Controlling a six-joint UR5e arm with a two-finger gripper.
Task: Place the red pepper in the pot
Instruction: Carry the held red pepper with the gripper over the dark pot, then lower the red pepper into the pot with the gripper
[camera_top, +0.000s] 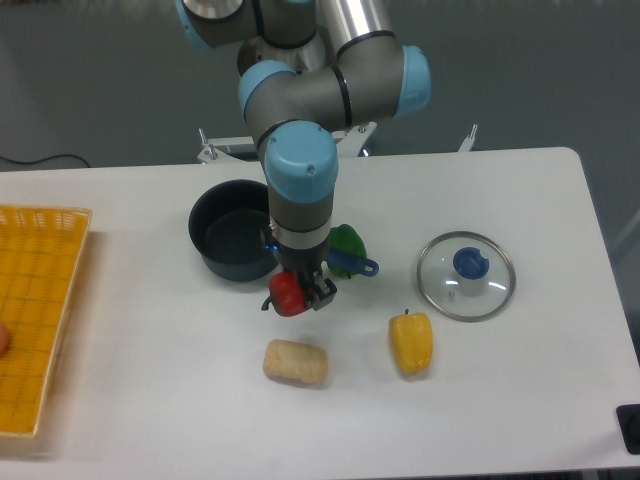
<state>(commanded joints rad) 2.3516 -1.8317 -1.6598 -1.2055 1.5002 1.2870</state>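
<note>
The red pepper (286, 293) is small and glossy and sits between the fingers of my gripper (298, 291), just in front of the pot. The gripper is shut on it. I cannot tell whether the pepper rests on the table or is lifted. The pot (233, 243) is a round dark saucepan behind and to the left of the gripper. Its blue handle (352, 265) sticks out to the right and is mostly hidden behind my arm.
A green pepper (349, 241) lies right of the arm by the pot handle. A yellow pepper (411, 343) and a beige bread-like piece (295, 362) lie in front. A glass lid with a blue knob (466, 275) is at right. A yellow basket (35, 315) is at far left.
</note>
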